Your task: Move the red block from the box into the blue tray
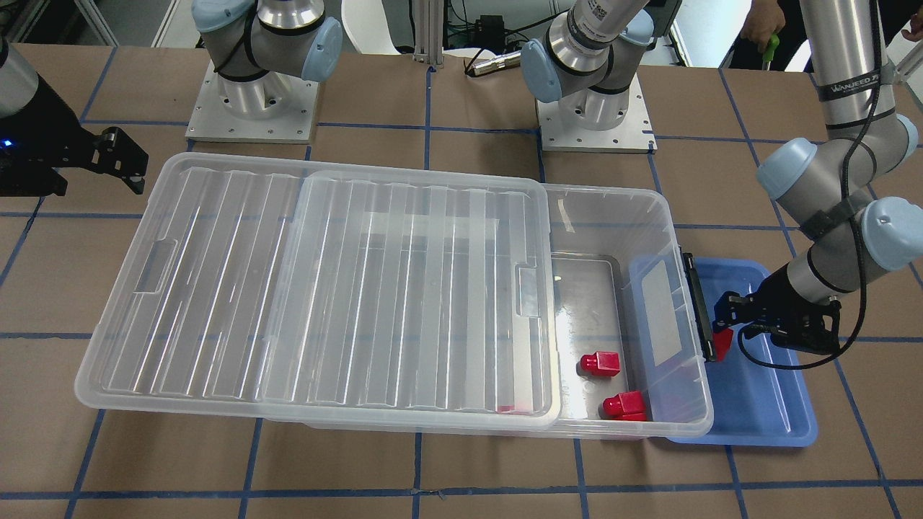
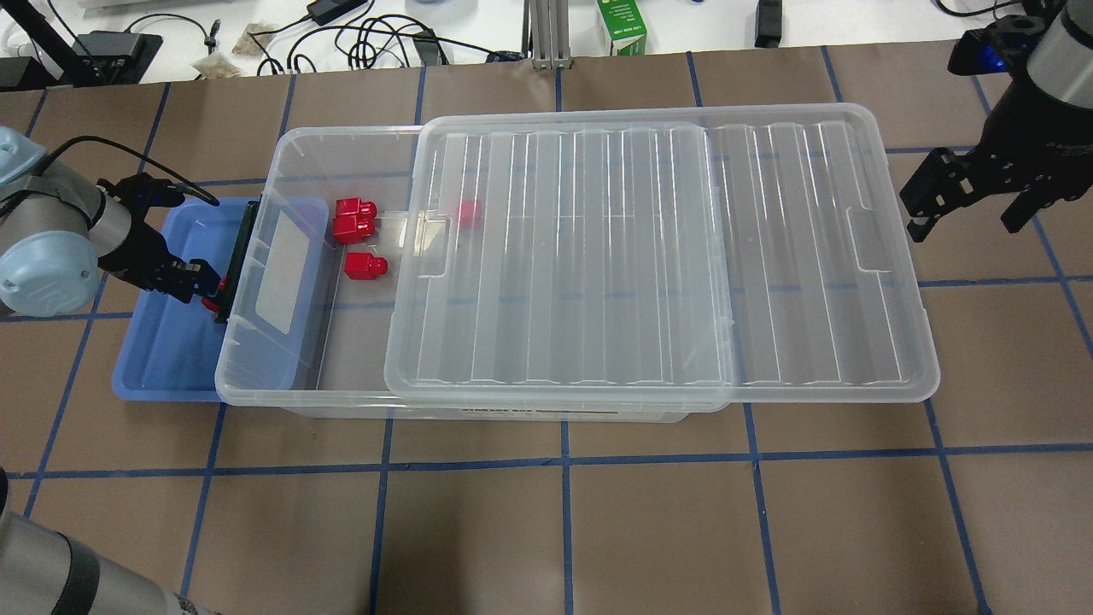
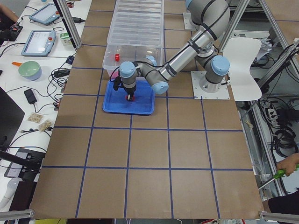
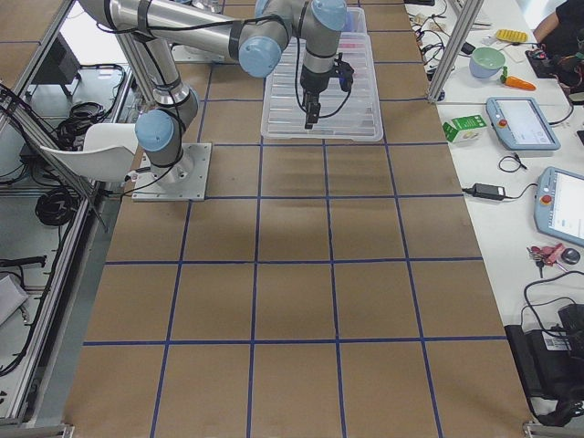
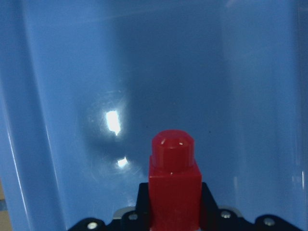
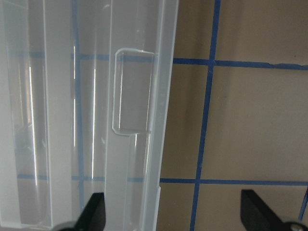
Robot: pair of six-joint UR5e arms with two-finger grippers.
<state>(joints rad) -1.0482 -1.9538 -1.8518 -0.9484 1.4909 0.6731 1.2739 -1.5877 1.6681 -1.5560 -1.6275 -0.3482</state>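
Brown paper-covered table [image 2: 649, 530], blue tape grid [image 2: 564, 461], white chair [image 3: 245, 60], white side bench [image 4: 497, 274] with tablets [image 4: 522, 123], cables [image 2: 376, 38]

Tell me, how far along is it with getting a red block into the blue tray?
Done: the lid is slid aside and one red block is out of the box. In hand: the left end effector grips it over the blue tray. Left: letting go.

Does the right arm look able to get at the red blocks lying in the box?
Probably not: the lid covers the box on the right gripper's side, and the red blocks lie at the far open end.
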